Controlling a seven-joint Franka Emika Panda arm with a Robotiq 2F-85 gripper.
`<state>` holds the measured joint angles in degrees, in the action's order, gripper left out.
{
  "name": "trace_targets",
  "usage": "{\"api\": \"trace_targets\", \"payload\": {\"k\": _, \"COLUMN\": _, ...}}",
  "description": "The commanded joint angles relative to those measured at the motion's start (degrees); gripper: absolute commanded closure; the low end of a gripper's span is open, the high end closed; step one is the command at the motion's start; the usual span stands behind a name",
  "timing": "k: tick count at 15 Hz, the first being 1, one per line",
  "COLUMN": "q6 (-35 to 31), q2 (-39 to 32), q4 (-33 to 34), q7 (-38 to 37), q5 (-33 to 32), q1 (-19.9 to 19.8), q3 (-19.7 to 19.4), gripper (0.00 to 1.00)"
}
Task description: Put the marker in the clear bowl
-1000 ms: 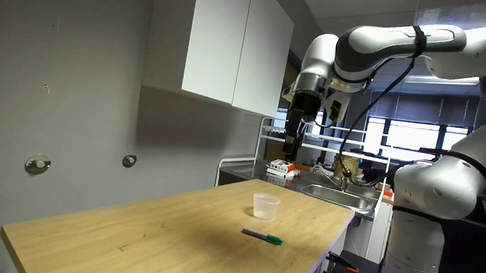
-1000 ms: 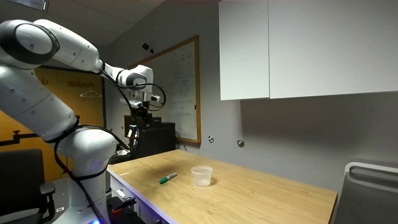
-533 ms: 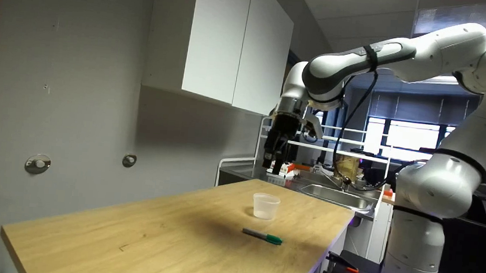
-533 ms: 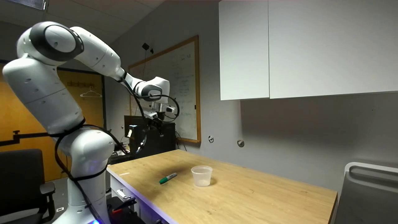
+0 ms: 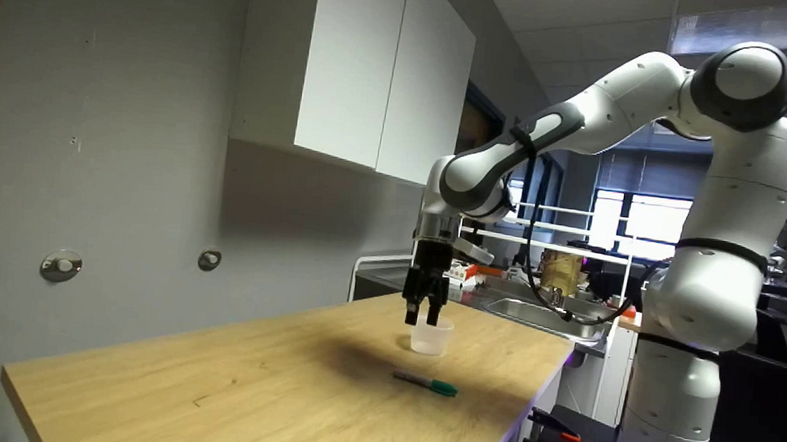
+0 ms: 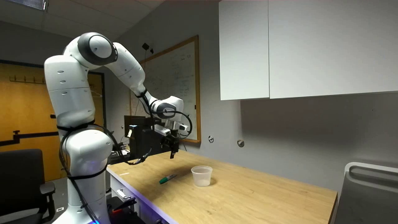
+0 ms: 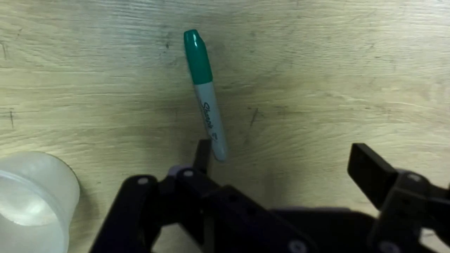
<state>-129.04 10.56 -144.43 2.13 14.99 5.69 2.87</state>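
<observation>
Grey is the colour of the wall (image 5: 148, 124), and that is the biggest thing I see. By it stands one long wooden table (image 5: 212, 389). One white robot arm (image 6: 70, 90) bends over the table. One white cupboard (image 6: 307, 48) with two doors (image 5: 357, 63) hangs up on the wall. One whiteboard (image 6: 177, 81) hangs there too, and one black chair (image 6: 21, 180) shows at the edge of an exterior view.

One black gripper (image 5: 422, 319) is on the end of the arm. It hangs in the air, up above the table. It has two fingers (image 7: 372, 172), and they are spread wide, with a big gap between them. In the wrist view I see the table through that gap.

Next I count one clear bowl (image 6: 202, 179). It stands up the right way on the table, in both exterior views.

One marker (image 7: 205, 95) is the smallest thing I count. It lies flat on the table, near the bowl, with a strip of table between the two. It is green at one end and grey at the other, with dark letters. In the wrist view its grey end shows just beside the tip of one finger, and that finger is up higher than the marker.
</observation>
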Motion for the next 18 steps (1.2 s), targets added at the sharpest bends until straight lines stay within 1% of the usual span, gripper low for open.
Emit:
{"api": "trace_targets", "payload": {"k": 1, "q6": 1.29, "q2": -7.9, "q4": 4.3, "q7": 2.34, "q5": -0.83, "q1": -0.59, "q3": -0.4, "gripper": 0.0}}
{"api": "trace_targets", "payload": {"k": 9, "q6": 1.46, "q2": -17.31, "q4": 6.68, "q7": 7.98, "q5": -0.27, "q1": -2.17, "q3": -0.15, "gripper": 0.0}}
{"api": "trace_targets", "payload": {"k": 13, "q6": 1.61, "q2": -20.45, "q4": 8.19, "q7": 9.73, "q5": 0.2, "q1": -3.1, "q3": 0.18, "gripper": 0.0}}
{"api": "trace_targets", "payload": {"k": 16, "q6": 1.52, "q2": -21.88, "q4": 9.4, "q7": 9.54, "q5": -0.3, "q1": -3.41, "q3": 0.29, "gripper": 0.0}}
{"api": "trace_targets", "payload": {"k": 17, "q6": 1.45, "q2": -22.2, "q4": 9.73, "q7": 9.37, "q5": -0.45, "q1": -3.48, "q3": 0.28, "gripper": 0.25}}
{"api": "trace_targets", "payload": {"k": 18, "q6": 1.48, "q2": -22.33, "q4": 9.97, "q7": 9.38, "q5": -0.49, "q1": -3.52, "q3": 0.34, "gripper": 0.25}}
